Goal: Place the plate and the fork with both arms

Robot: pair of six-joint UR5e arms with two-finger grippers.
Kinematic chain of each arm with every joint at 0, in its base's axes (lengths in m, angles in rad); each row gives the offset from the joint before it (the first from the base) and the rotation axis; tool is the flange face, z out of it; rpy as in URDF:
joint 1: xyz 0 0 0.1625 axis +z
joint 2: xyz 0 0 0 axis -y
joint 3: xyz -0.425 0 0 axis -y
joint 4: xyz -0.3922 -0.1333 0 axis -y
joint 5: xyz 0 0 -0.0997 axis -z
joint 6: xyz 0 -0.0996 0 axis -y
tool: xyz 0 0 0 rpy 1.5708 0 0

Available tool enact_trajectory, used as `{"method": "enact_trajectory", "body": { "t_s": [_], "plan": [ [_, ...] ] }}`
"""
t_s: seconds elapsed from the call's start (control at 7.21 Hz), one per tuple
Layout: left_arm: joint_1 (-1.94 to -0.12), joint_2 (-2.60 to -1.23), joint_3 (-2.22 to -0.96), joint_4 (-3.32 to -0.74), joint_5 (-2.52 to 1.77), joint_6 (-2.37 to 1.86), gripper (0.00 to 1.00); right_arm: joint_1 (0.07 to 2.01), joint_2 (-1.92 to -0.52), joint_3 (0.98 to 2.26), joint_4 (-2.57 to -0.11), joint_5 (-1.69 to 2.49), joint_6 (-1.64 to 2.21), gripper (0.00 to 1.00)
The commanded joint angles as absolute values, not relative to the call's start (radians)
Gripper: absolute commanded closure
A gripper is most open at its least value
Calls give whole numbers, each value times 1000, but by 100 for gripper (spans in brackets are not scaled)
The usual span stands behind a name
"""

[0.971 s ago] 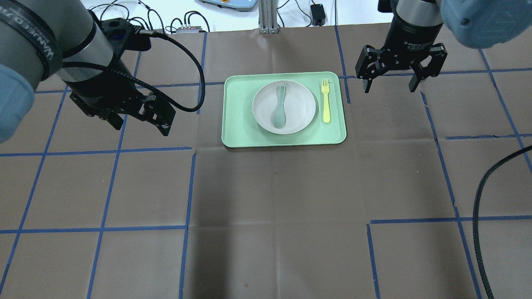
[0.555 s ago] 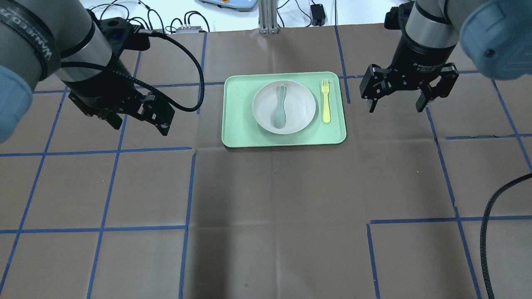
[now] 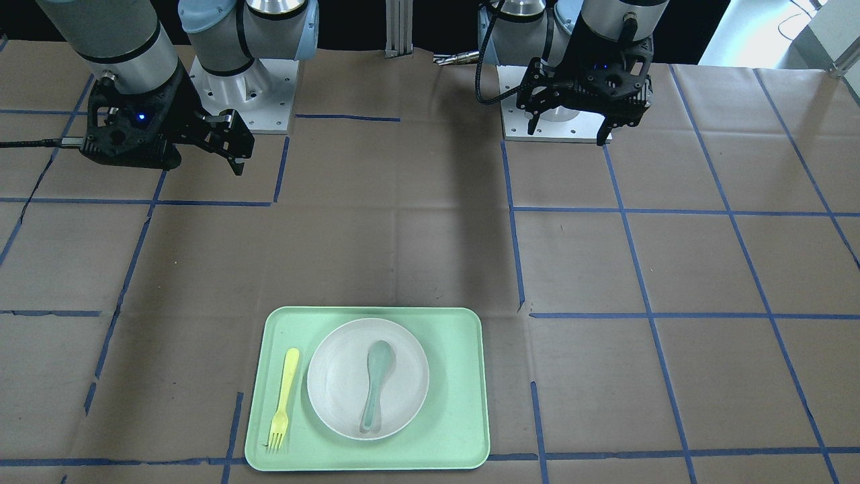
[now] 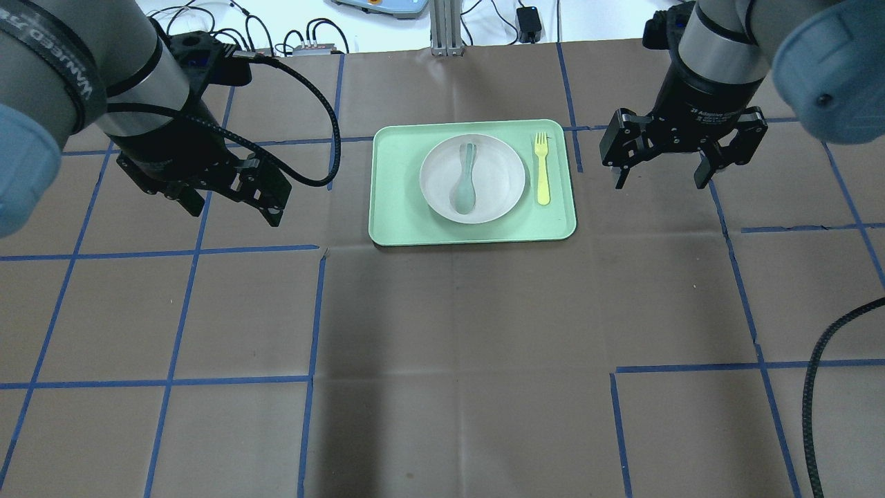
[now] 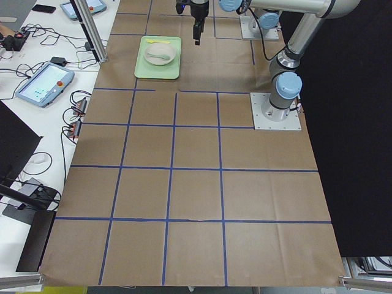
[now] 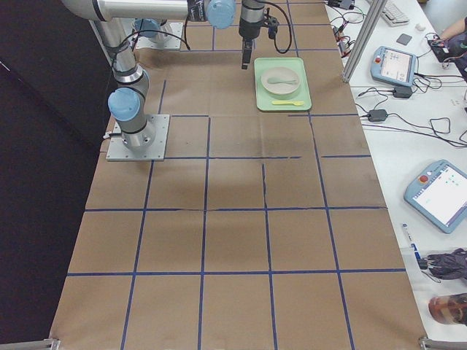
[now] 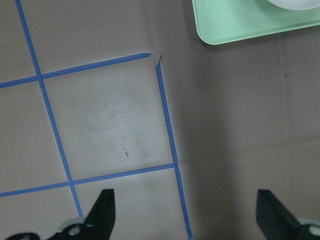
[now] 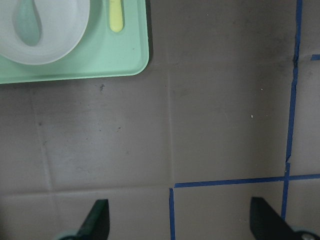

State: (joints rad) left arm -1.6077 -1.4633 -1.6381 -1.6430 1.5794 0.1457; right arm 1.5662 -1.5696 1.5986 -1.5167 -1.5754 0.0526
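Note:
The off-white plate (image 4: pixel 499 173) sits in the middle of the mint-green tray (image 4: pixel 394 207), with a grey-green spoon (image 4: pixel 464 187) lying in it. The pale-yellow fork (image 4: pixel 543 176) lies on the tray right of the plate, tines toward the far side. My left gripper (image 4: pixel 229 207) is open and empty, hovering left of the tray. My right gripper (image 4: pixel 658 181) is open and empty, hovering right of the tray. The right wrist view shows the plate (image 8: pixel 55 30), the fork's handle (image 8: pixel 116 15) and a tray corner (image 8: pixel 100 65). The front view shows the plate (image 3: pixel 336 383) and fork (image 3: pixel 285 390).
Brown paper with blue tape lines covers the table. The left wrist view shows a tray corner (image 7: pixel 240 20) above bare paper. Cables, a power brick (image 4: pixel 529 21) and a metal post (image 4: pixel 446 28) lie beyond the table's far edge. A black cable (image 4: pixel 805 387) hangs at the right.
My right gripper has moved toward the near side and slightly right, staying open beside the tray. The left arm, plate, fork and spoon have hardly moved.

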Motion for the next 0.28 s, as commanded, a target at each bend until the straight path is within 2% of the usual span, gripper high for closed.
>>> {"method": "enact_trajectory", "body": {
  "t_s": [0.0,0.14],
  "plan": [
    [-1608,-1457,-1638,-1643,1583,146,0,1566,-1568,1598,-1517,-1575,52,0],
    [-1606,-1451,-1635,-1646,1585,146,0,1566,-1568,1600,-1517,-1577,52,0]
  ]
}}
